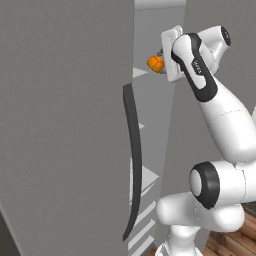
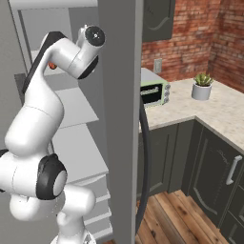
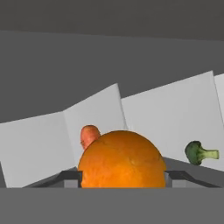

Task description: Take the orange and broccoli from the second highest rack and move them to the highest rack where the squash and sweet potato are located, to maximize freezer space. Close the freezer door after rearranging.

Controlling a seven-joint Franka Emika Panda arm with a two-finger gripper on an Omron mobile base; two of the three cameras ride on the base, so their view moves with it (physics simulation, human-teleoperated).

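Observation:
The orange (image 3: 121, 159) sits large between my gripper's (image 3: 122, 179) two fingertips (image 3: 70, 177), which press on its sides. In the left base view the orange (image 1: 155, 63) hangs at the hand (image 1: 172, 55), high inside the open freezer (image 1: 160, 115). Beyond it on separate white racks (image 3: 166, 118) lie a reddish sweet potato (image 3: 89, 134) and, to the right, the broccoli (image 3: 199, 152). The squash is out of view. The freezer door (image 1: 60, 125) stands open at the left, its dark curved handle (image 1: 133, 160) facing me.
White shelves (image 2: 76, 143) step down inside the freezer beside my arm. The other grey door (image 2: 119, 119) with its handle (image 2: 146, 162) stands right of the arm. Beyond are a green toaster oven (image 2: 153, 93), a potted plant (image 2: 202, 86), a stone counter (image 2: 214, 114) and dark cabinets (image 2: 214, 176).

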